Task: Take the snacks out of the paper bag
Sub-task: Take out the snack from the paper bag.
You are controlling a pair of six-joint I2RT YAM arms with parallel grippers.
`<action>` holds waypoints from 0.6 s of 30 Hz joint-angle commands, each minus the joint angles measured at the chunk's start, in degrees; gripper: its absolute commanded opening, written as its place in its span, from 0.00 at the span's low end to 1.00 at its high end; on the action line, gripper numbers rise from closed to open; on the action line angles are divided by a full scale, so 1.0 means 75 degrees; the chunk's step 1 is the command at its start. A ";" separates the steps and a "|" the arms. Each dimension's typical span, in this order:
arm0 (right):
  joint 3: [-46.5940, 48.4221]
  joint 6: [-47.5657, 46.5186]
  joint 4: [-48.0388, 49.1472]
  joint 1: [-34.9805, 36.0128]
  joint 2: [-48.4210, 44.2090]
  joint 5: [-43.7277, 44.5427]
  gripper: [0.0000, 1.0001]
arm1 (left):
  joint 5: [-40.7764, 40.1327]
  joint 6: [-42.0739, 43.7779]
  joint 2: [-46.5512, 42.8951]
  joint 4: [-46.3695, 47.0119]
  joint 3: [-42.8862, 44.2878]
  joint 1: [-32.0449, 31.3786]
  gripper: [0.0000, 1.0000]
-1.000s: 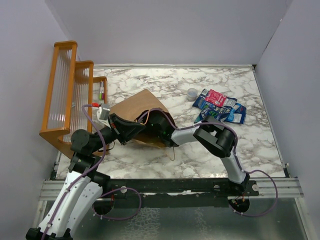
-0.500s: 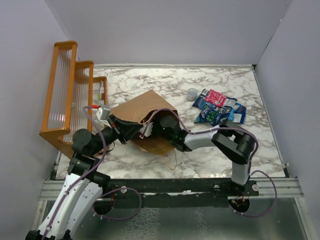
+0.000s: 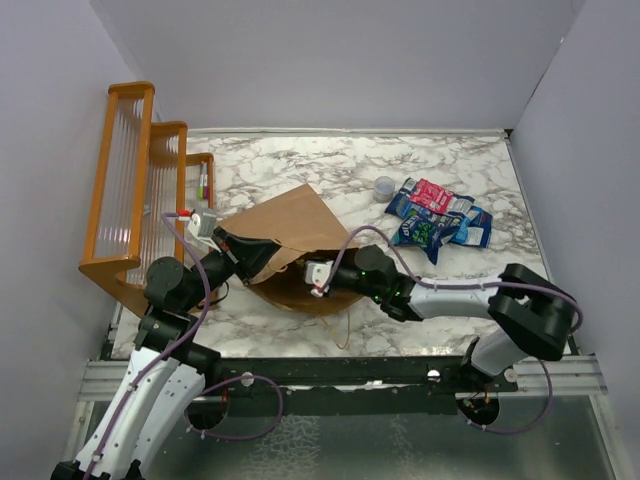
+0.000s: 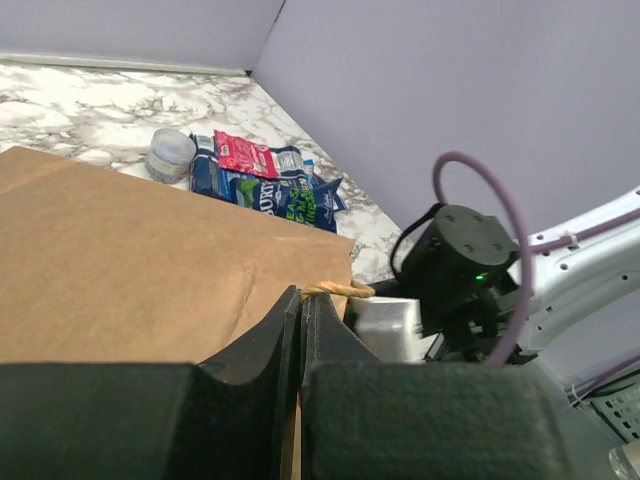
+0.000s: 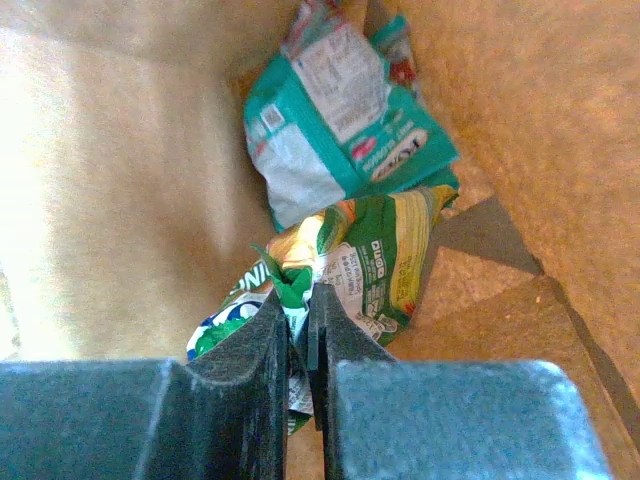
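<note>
One green packet (image 5: 375, 265) edge in right gripper (image 5: 298, 312); paper bag (image 5: 110, 180) walls close.

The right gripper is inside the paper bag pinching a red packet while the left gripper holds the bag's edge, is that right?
No. The right wrist view shows the right gripper shut on a green packet, not a red one. It is inside the paper bag, and the left gripper holds the bag's edge.

orange wooden rack (image 3: 140, 190) far left, small clear cup (image 3: 384, 186) on marble table (image 3: 300, 165)
</note>
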 commanded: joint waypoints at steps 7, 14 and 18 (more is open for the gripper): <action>-0.0489 0.1614 -0.0765 0.0060 -0.3039 -0.2492 0.01 | -0.0515 0.0038 -0.0095 -0.0276 0.0392 -0.0016 0.00; -0.0484 0.2610 -0.1808 0.0060 -0.4762 -0.4230 0.01 | -0.0881 0.0168 -0.0112 -0.0496 0.0454 -0.0012 0.00; -0.0218 0.2577 -0.2724 0.0058 -0.5537 -0.4912 0.01 | -0.1042 0.0145 -0.0099 -0.0488 0.0413 -0.0016 0.00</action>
